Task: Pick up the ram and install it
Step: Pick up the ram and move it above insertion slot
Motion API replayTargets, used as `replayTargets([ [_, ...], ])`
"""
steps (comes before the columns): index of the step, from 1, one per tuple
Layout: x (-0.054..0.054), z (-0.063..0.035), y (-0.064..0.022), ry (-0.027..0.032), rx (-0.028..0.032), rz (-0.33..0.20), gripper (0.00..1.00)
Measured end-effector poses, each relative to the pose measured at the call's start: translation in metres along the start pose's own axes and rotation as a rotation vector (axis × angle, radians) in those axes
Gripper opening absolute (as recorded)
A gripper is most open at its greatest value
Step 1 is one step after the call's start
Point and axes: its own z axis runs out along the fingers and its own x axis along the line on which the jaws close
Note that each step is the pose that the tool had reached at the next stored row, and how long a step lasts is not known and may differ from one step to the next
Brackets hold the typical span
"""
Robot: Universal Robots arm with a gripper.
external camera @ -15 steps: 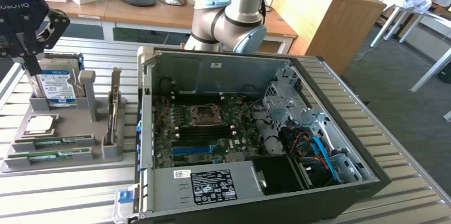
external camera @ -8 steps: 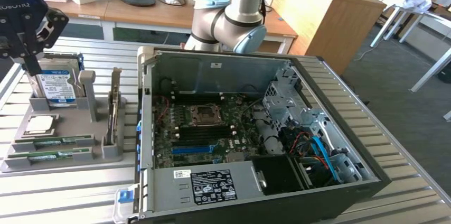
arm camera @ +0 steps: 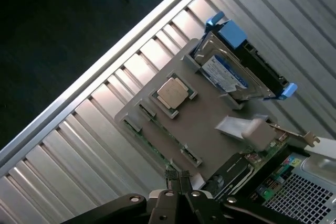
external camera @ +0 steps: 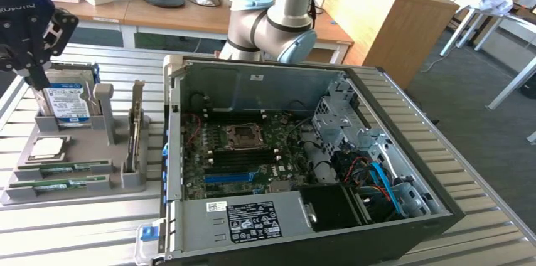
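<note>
Exterior view first: the slatted metal table (external camera: 75, 234) carries an open computer case (external camera: 251, 81) lying on its side, with the motherboard (external camera: 243, 153) exposed and its dark memory slots looking unfilled, so by my judgement the install has not begun. Toward the exterior view's left of the case sits a grey parts tray (external camera: 84, 147) holding an upright hard drive (external camera: 67, 103), a square silver processor chip (external camera: 48, 148) and the ram (external camera: 63, 169), which shows as two green strips lying in the tray's front grooves, well apart from the case. The wrist view shows the ram (arm camera: 157, 141) seated along the tray's edge, so the pickup is not yet done either and the whole task remains. The claw (external camera: 37, 81) hangs above the tray near the hard drive, clear of the strips. In the wrist view the claw (arm camera: 178, 182) has its fingers pressed together, fully closed, with nothing between them.
</note>
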Motion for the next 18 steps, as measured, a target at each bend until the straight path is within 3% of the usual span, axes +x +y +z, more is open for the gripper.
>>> replayTargets([
  [18,0.0000,0.0004,-0.0001,0.0159,-0.0085,-0.326,0.10],
])
